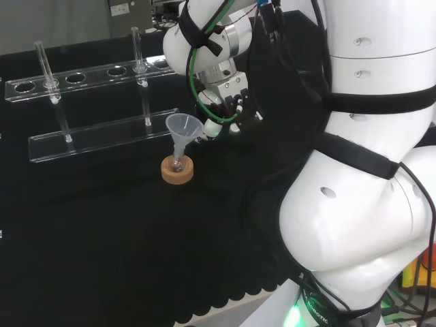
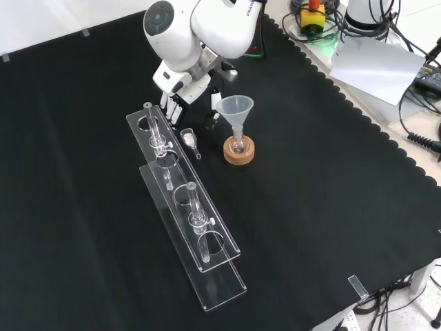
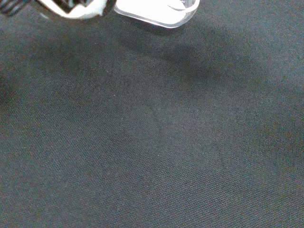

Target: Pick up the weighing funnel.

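hand: the black and white robot hand [image 2: 180,93] hangs at the arm's end over the cloth, fingers [image 2: 170,109] pointing down and spread apart, fairly straight, with nothing between them; in the head view the hand [image 1: 221,102] sits just right of the big funnel.
weighing funnel: the small clear scoop-like weighing funnel [image 2: 189,141] lies on the cloth just below the fingers in the front view, close beside the far end of the rack; no finger touches it.
big funnel: the clear cone-shaped funnel [image 2: 237,109] stands mouth up, its stem in a small glass flask [image 2: 238,145] on a round cork ring [image 2: 239,154].
rack: a long clear plastic tube rack [image 2: 207,234] lies left of the cork ring in the front view.
cloth: the black bench cloth [image 3: 152,142] spreads under the palm in the wrist view.
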You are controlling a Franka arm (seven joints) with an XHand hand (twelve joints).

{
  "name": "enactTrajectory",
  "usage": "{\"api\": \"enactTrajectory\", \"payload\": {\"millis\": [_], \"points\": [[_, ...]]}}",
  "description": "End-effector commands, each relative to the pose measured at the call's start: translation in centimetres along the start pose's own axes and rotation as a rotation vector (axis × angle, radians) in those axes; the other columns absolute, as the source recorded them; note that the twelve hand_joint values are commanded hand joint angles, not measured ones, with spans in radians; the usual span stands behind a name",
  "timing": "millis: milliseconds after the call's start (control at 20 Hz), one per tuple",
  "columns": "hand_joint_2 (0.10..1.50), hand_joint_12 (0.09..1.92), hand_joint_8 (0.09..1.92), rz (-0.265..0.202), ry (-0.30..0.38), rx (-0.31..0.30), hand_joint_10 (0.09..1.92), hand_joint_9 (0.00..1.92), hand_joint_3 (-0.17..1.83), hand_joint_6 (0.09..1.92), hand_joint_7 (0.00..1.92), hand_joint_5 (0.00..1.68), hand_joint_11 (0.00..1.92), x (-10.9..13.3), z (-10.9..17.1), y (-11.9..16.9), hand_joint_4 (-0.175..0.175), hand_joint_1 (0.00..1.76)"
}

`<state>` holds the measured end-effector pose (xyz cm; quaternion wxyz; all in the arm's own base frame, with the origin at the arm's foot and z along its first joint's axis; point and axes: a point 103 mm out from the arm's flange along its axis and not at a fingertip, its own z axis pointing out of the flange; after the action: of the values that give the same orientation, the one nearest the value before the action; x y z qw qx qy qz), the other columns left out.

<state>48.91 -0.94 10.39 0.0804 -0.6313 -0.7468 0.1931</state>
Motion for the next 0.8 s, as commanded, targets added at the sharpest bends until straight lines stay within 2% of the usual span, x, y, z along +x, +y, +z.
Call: {"api": "enactTrajectory", "payload": {"millis": [50, 800], "points": [[0.66, 1.26, 0.74, -0.009, 0.001, 0.005, 0.47, 0.87, 0.58, 0.46, 0.55, 0.54, 0.67, 0.18, 0.2, 0.16, -0.055, 0.81], [0.65, 1.26, 0.75, -0.002, 0.005, 0.006, 0.48, 0.86, 0.59, 0.48, 0.54, 0.53, 0.66, 0.59, 0.98, 0.69, -0.057, 0.81]]}}
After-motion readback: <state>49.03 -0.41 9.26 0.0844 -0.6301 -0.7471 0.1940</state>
